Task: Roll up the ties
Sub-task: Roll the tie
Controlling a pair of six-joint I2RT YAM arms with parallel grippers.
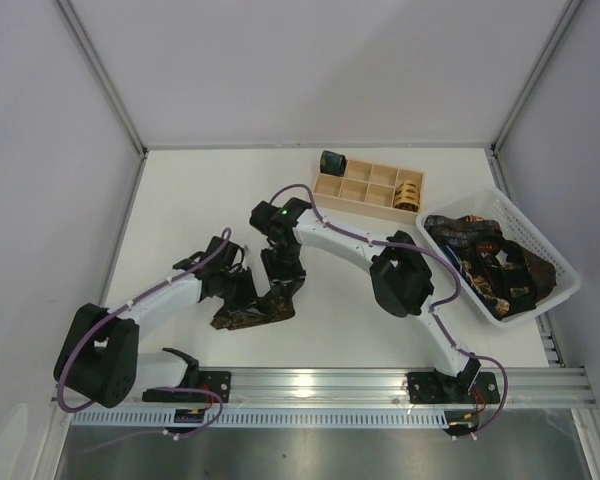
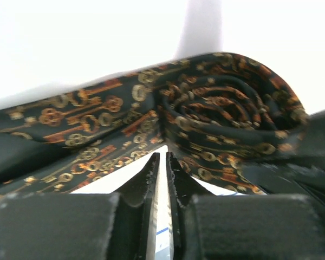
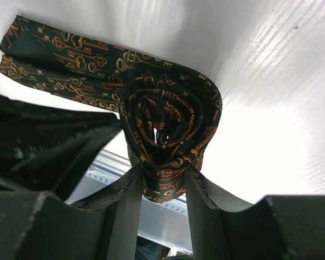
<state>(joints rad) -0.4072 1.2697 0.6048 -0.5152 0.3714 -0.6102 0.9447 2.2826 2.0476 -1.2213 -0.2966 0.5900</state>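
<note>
Right wrist view: the right gripper point(image 3: 162, 187) pinches the half-rolled tie point(image 3: 170, 122) across its coil, the best hold; soft, light, slippery cloth, likely to unroll. Left gripper point(image 2: 161, 165) is nearly closed and empty.

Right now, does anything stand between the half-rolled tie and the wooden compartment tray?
Nothing loose lies between the tie and the tray; only the right arm, its end effector gripping the tie, crosses there.
</note>
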